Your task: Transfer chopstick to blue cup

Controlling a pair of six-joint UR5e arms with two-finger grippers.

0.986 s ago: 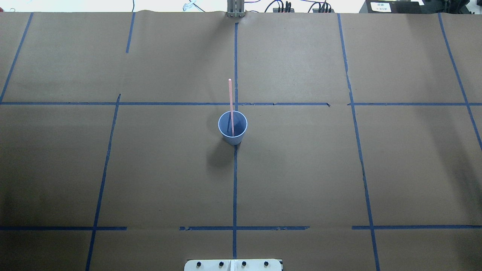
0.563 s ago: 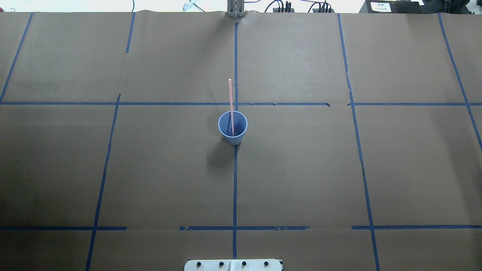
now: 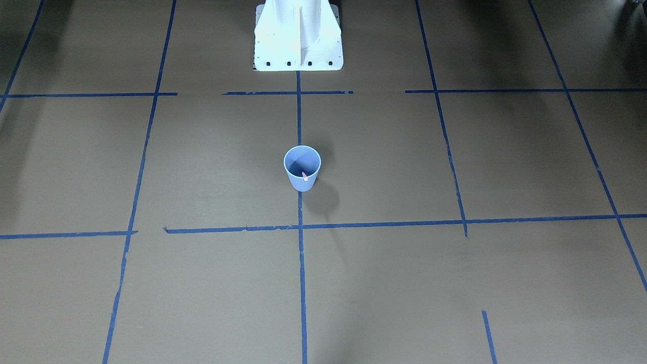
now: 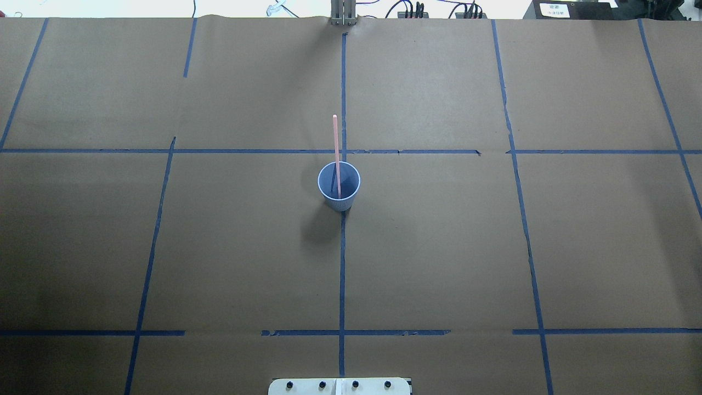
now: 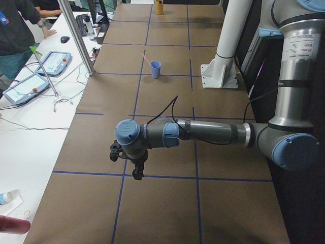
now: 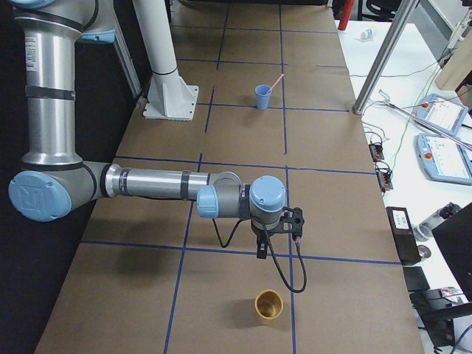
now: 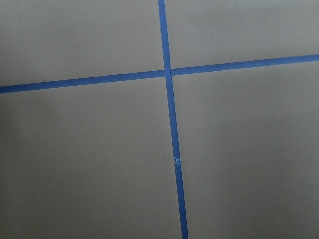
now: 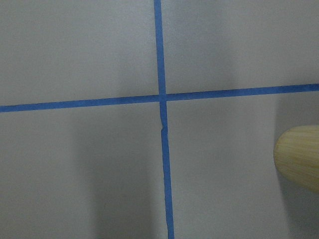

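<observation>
The blue cup (image 4: 341,204) stands upright at the middle of the table, and it also shows in the front view (image 3: 302,184) and small in both side views (image 5: 155,69) (image 6: 262,96). One pale pink chopstick (image 4: 335,137) stands in it, leaning on the rim away from the robot; only its tip (image 3: 305,176) shows from the front. My left gripper (image 5: 136,174) hovers over the table far to the left of the cup. My right gripper (image 6: 260,249) hovers far to the right. Neither holds anything I can see, and I cannot tell whether they are open or shut.
A tan wooden cup (image 6: 268,304) stands on the table near the right gripper, and its side shows in the right wrist view (image 8: 299,157). The white robot pedestal (image 3: 298,35) is at the near edge. A side bench with tablets (image 5: 53,61) and a person runs along the far side.
</observation>
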